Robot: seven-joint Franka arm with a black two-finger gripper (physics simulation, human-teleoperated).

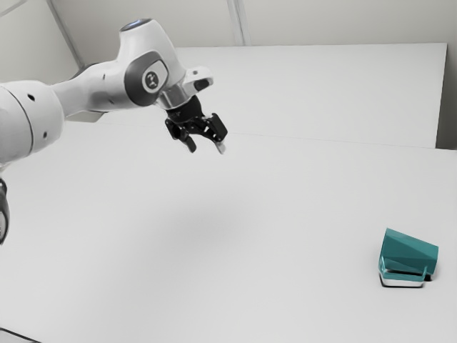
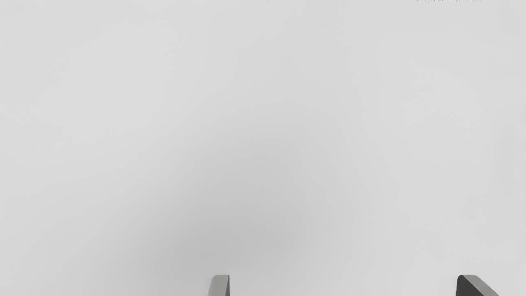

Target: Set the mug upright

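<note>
Fingers [image 2: 220,285] of the gripper [image 1: 206,148] come closest in the wrist view, standing wide apart: the gripper is open, with nothing held between them. Past the fingertips, that view looks onto the smooth, light gray table [image 1: 300,214], with a soft, blurry shadow [image 2: 254,242] on it and, at the edge farthest from the fingers, a few dark flecks [image 2: 429,0] too small to identify. In the exterior view, a thin dark line [image 1: 18,335] crosses the lower left corner; what it belongs to cannot be told. Toward the lower right, the teal mug [image 1: 408,251] lies tipped over on the table, not upright. A pale, dark-outlined piece [image 1: 402,283] shows along its lower side, its nature unclear. The white arm [image 1: 93,87] comes in from the exterior view's left, and its black gripper hangs in the air above the table, angled downward, well apart from the mug. A soft shadow falls on the table below it. Farther back, a faint line runs across the pale surface, with a broad white panel [image 1: 321,89] beyond it. Behind that, at the top, is a light gray wall [image 1: 343,25] with a narrow upright strip [image 1: 238,21].
</note>
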